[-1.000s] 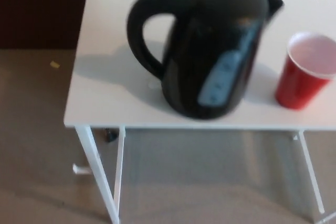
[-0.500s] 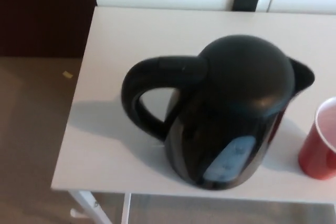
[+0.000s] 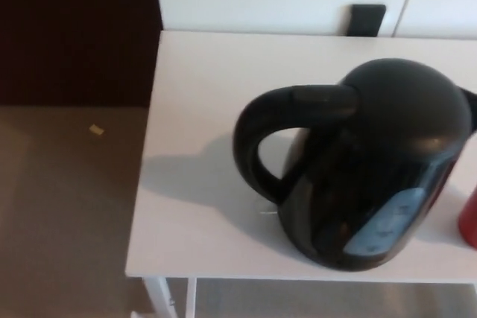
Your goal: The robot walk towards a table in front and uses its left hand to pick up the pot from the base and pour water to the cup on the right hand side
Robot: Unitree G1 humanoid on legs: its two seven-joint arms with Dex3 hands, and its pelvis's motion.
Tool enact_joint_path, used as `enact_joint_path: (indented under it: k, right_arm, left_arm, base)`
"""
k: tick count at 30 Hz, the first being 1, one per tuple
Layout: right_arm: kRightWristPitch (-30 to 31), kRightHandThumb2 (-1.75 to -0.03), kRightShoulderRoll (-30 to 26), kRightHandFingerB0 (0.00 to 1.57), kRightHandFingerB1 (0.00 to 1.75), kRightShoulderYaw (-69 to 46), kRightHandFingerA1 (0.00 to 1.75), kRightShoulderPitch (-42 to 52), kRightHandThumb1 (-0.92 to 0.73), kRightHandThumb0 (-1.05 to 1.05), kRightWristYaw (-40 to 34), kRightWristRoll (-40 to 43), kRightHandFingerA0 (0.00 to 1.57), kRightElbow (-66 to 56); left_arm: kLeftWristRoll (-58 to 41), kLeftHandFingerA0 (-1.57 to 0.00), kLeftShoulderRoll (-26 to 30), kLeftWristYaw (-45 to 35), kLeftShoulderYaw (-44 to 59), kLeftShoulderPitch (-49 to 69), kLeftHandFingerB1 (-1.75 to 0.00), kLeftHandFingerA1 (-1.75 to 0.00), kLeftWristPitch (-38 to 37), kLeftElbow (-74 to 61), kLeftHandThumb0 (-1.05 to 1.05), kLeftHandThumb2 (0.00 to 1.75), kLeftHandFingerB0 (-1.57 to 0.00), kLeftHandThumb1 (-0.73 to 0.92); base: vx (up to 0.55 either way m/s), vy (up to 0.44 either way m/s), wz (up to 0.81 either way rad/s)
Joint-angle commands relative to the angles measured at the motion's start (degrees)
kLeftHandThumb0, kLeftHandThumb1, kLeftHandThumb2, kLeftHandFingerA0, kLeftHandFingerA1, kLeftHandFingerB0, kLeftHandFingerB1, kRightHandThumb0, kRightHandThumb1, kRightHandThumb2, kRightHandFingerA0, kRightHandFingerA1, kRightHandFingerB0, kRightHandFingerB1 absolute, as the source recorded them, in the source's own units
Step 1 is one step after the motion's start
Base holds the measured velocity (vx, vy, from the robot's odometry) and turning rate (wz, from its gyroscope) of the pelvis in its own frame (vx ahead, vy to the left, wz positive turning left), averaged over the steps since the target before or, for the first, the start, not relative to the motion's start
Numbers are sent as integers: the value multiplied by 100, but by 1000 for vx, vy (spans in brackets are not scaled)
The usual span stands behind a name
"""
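Note:
A black electric kettle [image 3: 373, 161] stands upright on the white table [image 3: 201, 206], filling the right half of the head view. Its looped handle [image 3: 268, 147] points left and its spout reaches the right edge of the picture. A pale blue water window shows low on its side. I cannot make out a base under it. Only a thin red sliver of the cup [image 3: 469, 221] shows at the right edge, beside the kettle. Neither of my hands shows.
The table's left edge [image 3: 145, 169] drops to a brown floor [image 3: 59, 214] with a small yellow scrap [image 3: 95, 129] on it. A dark panel fills the top left. Behind the table are white cabinet fronts with a black square [image 3: 367, 20].
The whole picture has shifted: the camera has turned left and moved closer, so the kettle now sits further right and the cup has almost left the picture. Nothing on the table moved.

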Motion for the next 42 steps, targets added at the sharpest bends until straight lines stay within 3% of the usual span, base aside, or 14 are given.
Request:
enact_joint_path:
  k: [1,6,7,10,11,17,18,20,33,34,37,39,40,42]
  right_arm:
    - [245,-55,-85,41,37,30,37,-8,-56,-23,-144,-92,44,-133]
    - [237,-56,-75,43,38,70,38,33,-54,-18,-271,-161,45,-237]
    - [216,-61,-76,42,41,89,41,47,-51,-27,-330,-205,44,-248]
    - [223,-61,-77,42,41,105,41,59,-51,-27,-364,-223,44,-271]
    - [193,-62,-70,43,42,112,42,64,-51,-27,-335,-214,44,-268]
    - [261,-61,-31,43,42,68,43,120,-52,-25,-251,-108,44,-432]
    - [321,-55,-21,44,38,51,39,95,-55,-19,-243,-81,46,-445]
    - [390,-61,-4,43,42,20,42,59,-53,-24,-221,-35,44,-458]
    - [488,-61,-21,42,41,62,41,7,-54,-22,-277,-140,44,-560]
    - [450,-60,-18,42,41,63,41,-8,-53,-22,-269,-141,44,-510]
    - [398,-60,10,41,41,37,42,-51,-52,-21,-223,-87,44,-395]
    - [396,-60,20,41,41,23,42,-63,-52,-21,-206,-65,44,-371]
    - [365,-55,7,41,39,38,40,-100,-54,-15,-190,-80,45,-364]
    - [345,-55,1,41,39,43,40,-120,-54,-15,-180,-87,45,-349]
  left_arm:
    - [46,-38,18,63,25,16,-33,-38,48,51,-15,57,-31,55]
    - [35,-37,17,44,34,3,-33,-37,77,56,-15,58,-30,56]
    - [43,-27,24,41,28,3,-50,-54,79,61,-10,86,-18,39]
    - [47,-27,26,41,27,2,-50,-54,76,66,-10,86,-18,39]
    - [71,-40,24,116,13,49,-32,-37,46,43,-13,56,-32,56]
    - [48,-38,32,61,28,58,-33,-37,47,46,-17,58,-31,55]
    - [61,-38,37,77,19,34,-32,-36,49,49,-13,57,-30,57]
    - [66,-37,41,96,19,-10,-33,-37,64,67,-16,59,-30,55]
    - [71,-41,37,181,11,-75,-33,-37,50,17,-12,56,-33,55]
    - [-141,-24,-21,70,179,-49,-49,-54,6,-75,-13,85,-17,38]
    - [-592,-23,-152,-180,628,10,-49,-53,-109,-379,-14,86,-16,38]
    - [-628,-23,-182,-232,750,29,-49,-53,-112,-480,-14,86,-16,38]
    - [-814,-33,-212,-269,885,98,-29,-32,-159,-1066,-19,58,-25,59]
    - [-865,-33,-256,-299,993,180,-29,-32,-91,-1460,-19,58,-25,59]
  base:
    - [30,78,35]
    - [3,-12,7]
    - [-64,-76,7]
    - [-39,-92,5]
    - [-8,-84,4]
    - [0,0,0]
    - [0,0,0]
    - [0,0,0]
    - [0,0,0]
    - [0,0,0]
    - [0,0,0]
    - [0,0,0]
    - [0,0,0]
    - [0,0,0]
